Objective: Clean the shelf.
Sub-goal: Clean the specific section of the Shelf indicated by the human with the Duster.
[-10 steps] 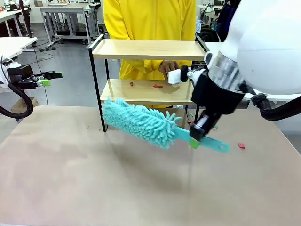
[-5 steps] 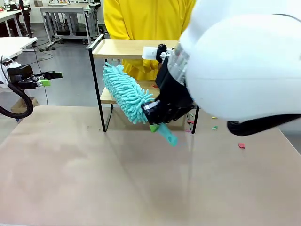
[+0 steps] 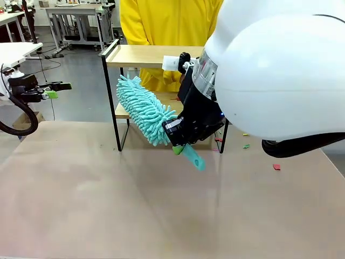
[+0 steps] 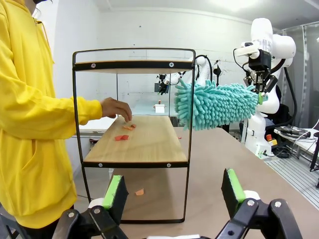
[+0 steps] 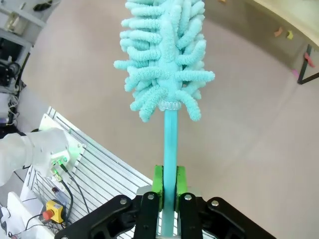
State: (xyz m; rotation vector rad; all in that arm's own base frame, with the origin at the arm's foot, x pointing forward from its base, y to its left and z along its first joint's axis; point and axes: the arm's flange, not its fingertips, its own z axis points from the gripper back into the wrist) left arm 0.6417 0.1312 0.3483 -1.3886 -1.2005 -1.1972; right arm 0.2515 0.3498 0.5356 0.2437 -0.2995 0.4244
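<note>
My right tool (image 5: 168, 181) gripped the duster (image 3: 143, 108) by its handle; the shelf (image 3: 156, 55) beside it probably needed slow, light strokes.

right gripper (image 3: 177, 148) clamped on duster handle (image 5: 169, 144), wrist tilted down, left gripper (image 4: 174, 191) wide open (held level, far left)

Right half of the shelf (image 3: 141, 55) and part of the person (image 3: 161, 21) behind the bulky white right arm (image 3: 269, 70).
</note>
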